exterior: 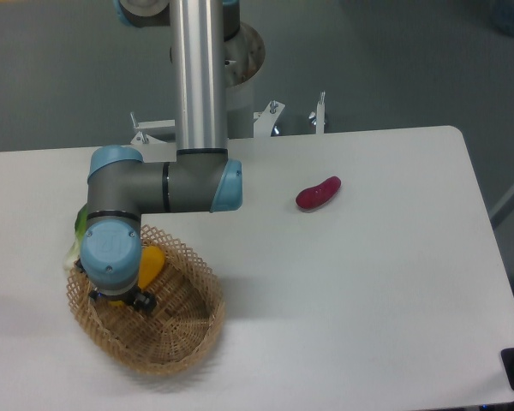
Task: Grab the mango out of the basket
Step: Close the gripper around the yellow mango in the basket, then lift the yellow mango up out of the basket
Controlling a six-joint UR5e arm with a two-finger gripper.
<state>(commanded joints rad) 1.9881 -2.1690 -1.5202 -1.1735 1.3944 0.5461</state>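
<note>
The arm (197,128) reaches down from its tall silver column, elbow bent left, and its blue-capped wrist (111,248) hangs right over the left side of the basket (184,330). The gripper (118,300) sits below that wrist, mostly hidden by it; only small black parts poke out at the bottom edge, down inside the basket. Whether the fingers are spread or closed, I cannot tell from this angle, and I cannot tell if they touch the fruit.

The mango (151,265) shows as a yellow-orange sliver just to the right of the wrist, lying in the basket against its upper left wall. Part of it is covered by the wrist.

The basket rests on the white table (368,300), near the front left corner. A bit of green leafy vegetable (80,224) peeks out behind the wrist, just beyond the basket's far left rim. Over on the right half of the table, well apart from the basket, lies a dark red-purple oblong vegetable (318,193), tilted with its right end pointing away from the camera.
</note>
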